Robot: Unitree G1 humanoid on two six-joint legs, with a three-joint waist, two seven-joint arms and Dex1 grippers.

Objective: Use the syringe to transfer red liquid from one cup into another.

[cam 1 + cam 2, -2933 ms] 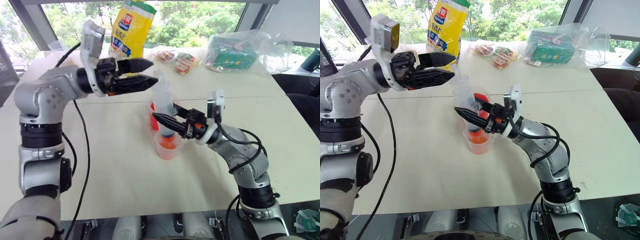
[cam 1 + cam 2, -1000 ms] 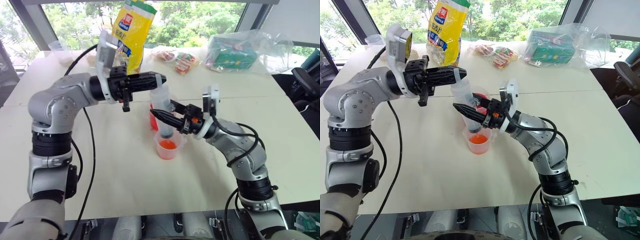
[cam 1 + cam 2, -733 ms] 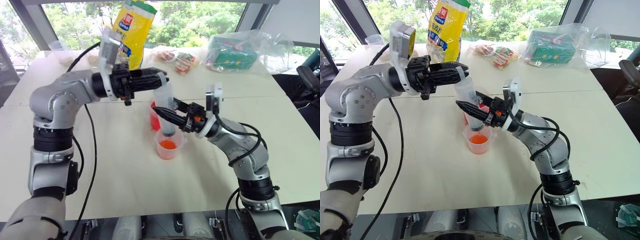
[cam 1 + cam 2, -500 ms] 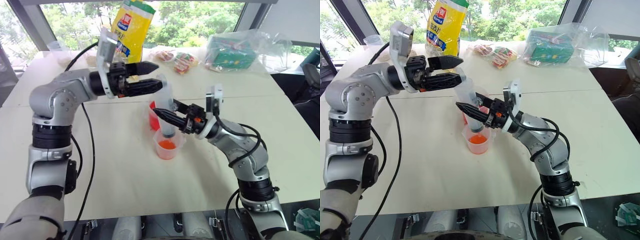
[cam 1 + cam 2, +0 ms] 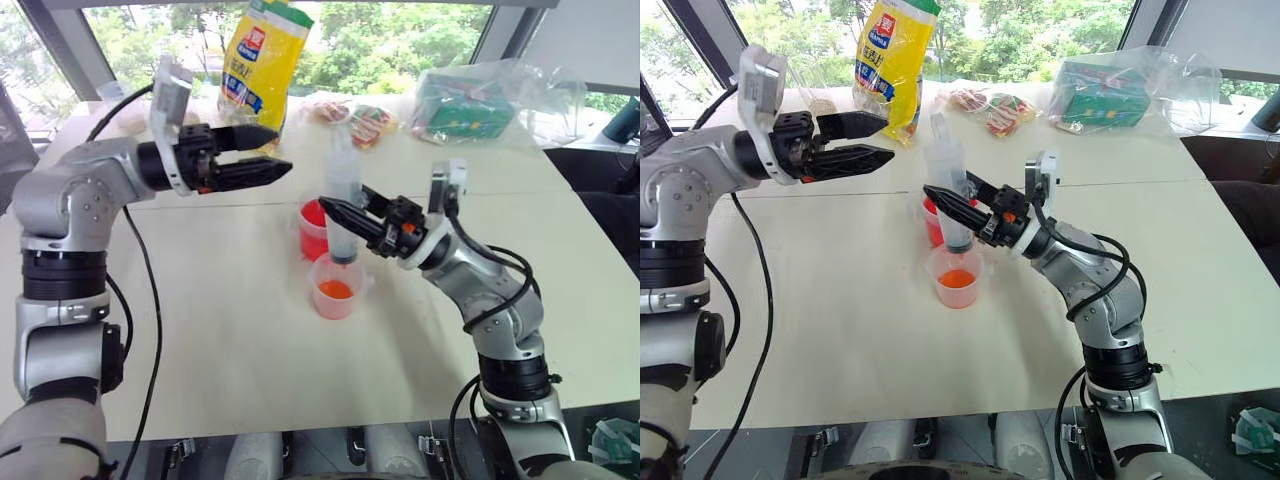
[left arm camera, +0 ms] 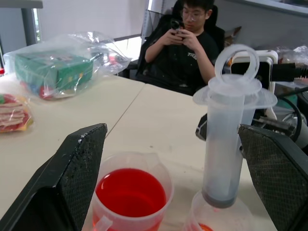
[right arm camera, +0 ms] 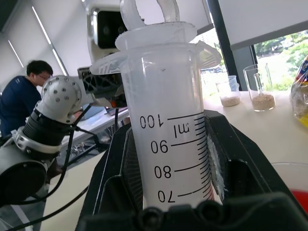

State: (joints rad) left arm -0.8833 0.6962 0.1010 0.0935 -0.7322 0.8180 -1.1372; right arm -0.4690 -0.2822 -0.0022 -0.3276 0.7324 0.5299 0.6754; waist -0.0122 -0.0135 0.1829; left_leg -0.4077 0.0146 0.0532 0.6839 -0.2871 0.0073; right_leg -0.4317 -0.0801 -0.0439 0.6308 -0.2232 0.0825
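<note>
Syringe (image 5: pixel 343 205): upright, pinched by right gripper (image 5: pixel 345 215), nozzle over smaller cup (image 5: pixel 336 287) holding orange-red liquid (image 5: pixel 334 290). Red cup (image 5: pixel 313 228) behind. Left gripper (image 5: pixel 268 152): jaws spread, empty, apart. Right wrist view reads barrel scale; plunger apparently fully down. Left wrist view shows seated person (image 6: pixel 186 50).

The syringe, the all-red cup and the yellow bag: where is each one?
syringe (image 5: pixel 343 205): left eye view, barrel.
all-red cup (image 6: pixel 129 193): left wrist view, liquid surface.
yellow bag (image 5: pixel 256 62): left eye view, front.
</note>
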